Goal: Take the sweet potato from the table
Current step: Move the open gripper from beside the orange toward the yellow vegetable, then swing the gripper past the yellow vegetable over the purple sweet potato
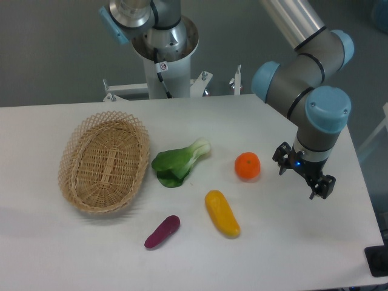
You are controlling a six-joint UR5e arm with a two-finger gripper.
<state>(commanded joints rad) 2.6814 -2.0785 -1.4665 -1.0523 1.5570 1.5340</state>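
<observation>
The sweet potato (162, 232) is a small slim purple oblong lying on the white table (73, 260), near the front, left of centre. My gripper (303, 179) hangs over the right side of the table, far to the right of the sweet potato. It points nearly straight down, its fingers stand apart and nothing is between them.
A fatter yellow vegetable (222, 213) lies just right of the sweet potato. A round orange fruit (247, 166) sits left of my gripper. A green leafy vegetable (179, 162) lies mid-table. An oval wicker basket (104, 161) stands at the left. The arm's base (165, 57) is at the back.
</observation>
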